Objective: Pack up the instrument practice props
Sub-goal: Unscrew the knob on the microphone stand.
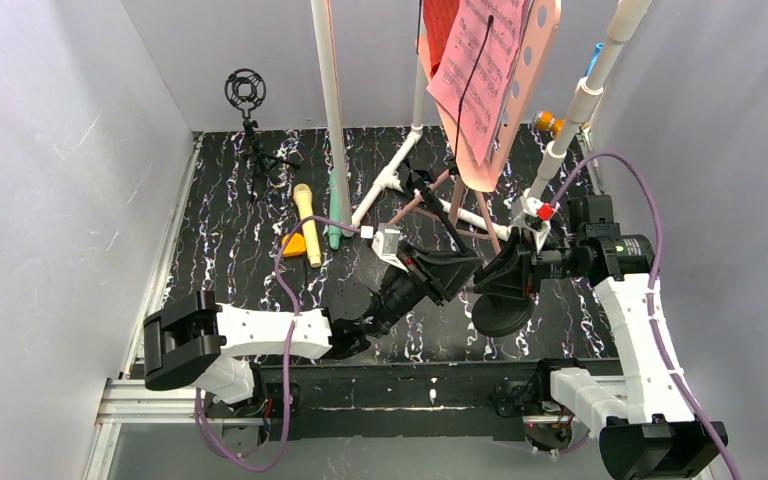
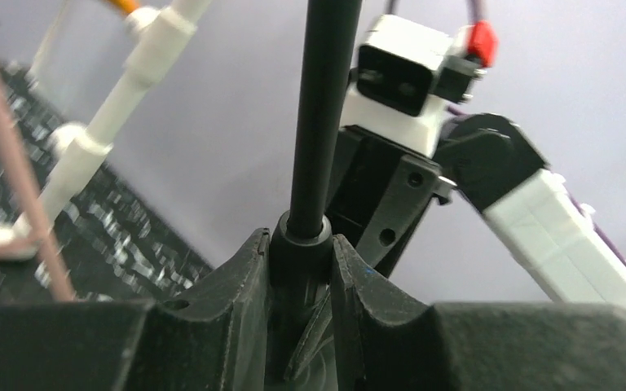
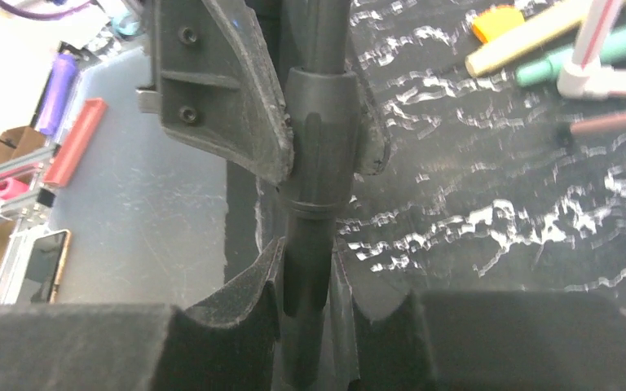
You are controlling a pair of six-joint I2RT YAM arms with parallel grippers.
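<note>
A black stand pole [image 2: 319,122] rises from a round black base [image 1: 503,313] at the table's front right. My left gripper [image 1: 470,268] is shut on the pole's collar [image 2: 301,248]. My right gripper [image 1: 492,278] is shut on the same pole [image 3: 310,277] just beside it. The pink music stand [image 1: 532,60] stands behind on tripod legs and holds pink sheet music [image 1: 480,95] and a red folder [image 1: 440,30]. A yellow microphone [image 1: 306,222] and a mint-green microphone [image 1: 333,215] lie on the mat to the left.
A white pipe frame [image 1: 336,100] stands upright at the back, with more pipes [image 1: 570,130] leaning at the right. A small black tripod with a ring mount [image 1: 247,95] stands at the back left. An orange piece [image 1: 296,243] lies by the yellow microphone.
</note>
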